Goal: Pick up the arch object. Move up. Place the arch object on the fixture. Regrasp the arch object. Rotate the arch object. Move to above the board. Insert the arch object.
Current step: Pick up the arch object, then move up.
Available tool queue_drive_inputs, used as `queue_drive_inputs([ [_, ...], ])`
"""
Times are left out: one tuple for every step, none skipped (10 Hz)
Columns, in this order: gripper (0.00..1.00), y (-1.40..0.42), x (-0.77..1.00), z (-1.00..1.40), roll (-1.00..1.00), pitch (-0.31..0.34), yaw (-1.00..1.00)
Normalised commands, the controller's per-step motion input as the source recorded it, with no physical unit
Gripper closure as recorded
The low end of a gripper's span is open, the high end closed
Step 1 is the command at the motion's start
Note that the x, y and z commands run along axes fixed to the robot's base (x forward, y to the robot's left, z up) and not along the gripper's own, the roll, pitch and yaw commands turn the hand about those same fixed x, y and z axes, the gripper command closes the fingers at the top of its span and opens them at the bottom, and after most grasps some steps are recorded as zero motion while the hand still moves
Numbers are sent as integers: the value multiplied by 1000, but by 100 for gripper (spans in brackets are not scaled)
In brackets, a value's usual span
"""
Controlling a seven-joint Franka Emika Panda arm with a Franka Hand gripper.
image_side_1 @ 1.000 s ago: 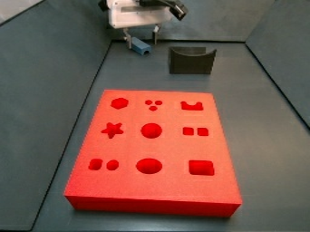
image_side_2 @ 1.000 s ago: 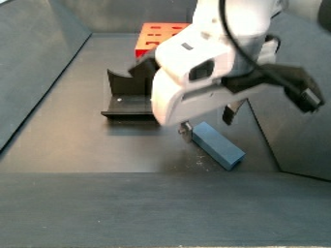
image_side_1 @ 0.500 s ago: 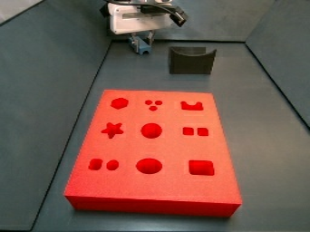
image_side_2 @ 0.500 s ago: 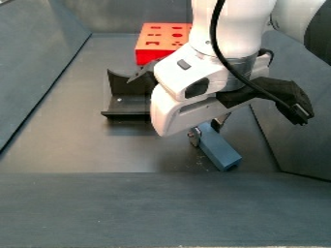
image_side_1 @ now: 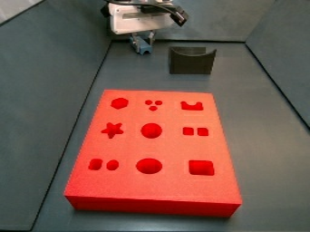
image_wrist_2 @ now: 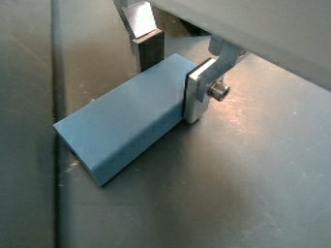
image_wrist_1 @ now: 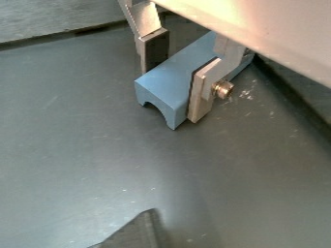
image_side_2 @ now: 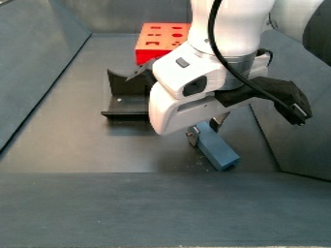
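The arch object is a slate-blue block lying flat on the dark floor, with a curved notch in its end face. My gripper is down over it and closed on it, one finger on each long side. The plate with the screw rests against one side; the dark pad rests against the opposite side. Both side views show the gripper low over the arch object. The fixture stands a short way off with nothing on it. The red board lies beyond it.
Grey walls close in the work floor on both sides. The arm's white body hangs over the floor between the fixture and the arch object.
Since a second ago the gripper has come down and closed on the arch object. Over the last half second almost nothing has moved.
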Motion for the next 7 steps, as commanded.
queue_drive_inputs([
  [100,0,0,0,0,0,0],
  [100,0,0,0,0,0,0],
  [100,0,0,0,0,0,0],
  [100,0,0,0,0,0,0],
  [100,0,0,0,0,0,0],
  [100,0,0,833,0,0,0],
  [100,4,-7,779,-8,16,3],
])
